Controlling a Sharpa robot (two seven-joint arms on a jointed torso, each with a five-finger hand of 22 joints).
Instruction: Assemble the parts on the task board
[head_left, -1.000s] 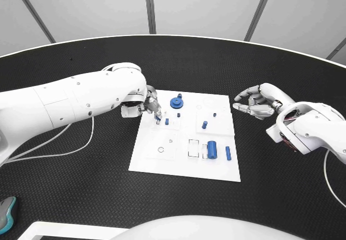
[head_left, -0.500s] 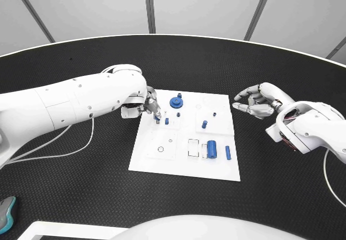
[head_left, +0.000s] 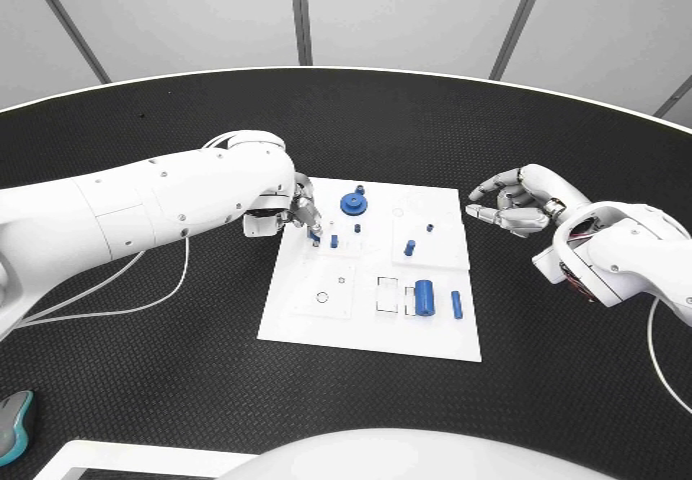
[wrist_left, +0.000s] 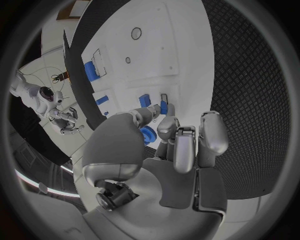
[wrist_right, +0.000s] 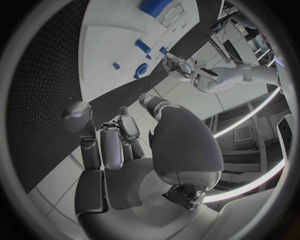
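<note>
The white task board (head_left: 368, 330) lies mid-table. My left hand (head_left: 293, 212) hovers over its far left corner and pinches a small blue peg (head_left: 316, 238) between thumb and a finger, peg tip down at the board; the left wrist view shows the same peg (wrist_left: 164, 107) at the fingertips of that hand (wrist_left: 175, 150). A blue round knob (head_left: 352, 205) stands just beside it. Short pegs (head_left: 410, 249) stand mid-board; a thick blue cylinder (head_left: 424, 298) and a slim bar (head_left: 456, 305) lie nearer me. My right hand (head_left: 516, 205) hangs off the board's right edge, fingers loosely bent, holding nothing.
A white cable (head_left: 159, 290) loops over the black table left of the board. A teal object (head_left: 12, 420) lies at the table's near left. The board has a small ring (head_left: 323, 297) and rectangular slots (head_left: 389, 295) near its middle.
My left hand has edged very slightly with the peg, staying over the same corner. The right hand has not moved.
</note>
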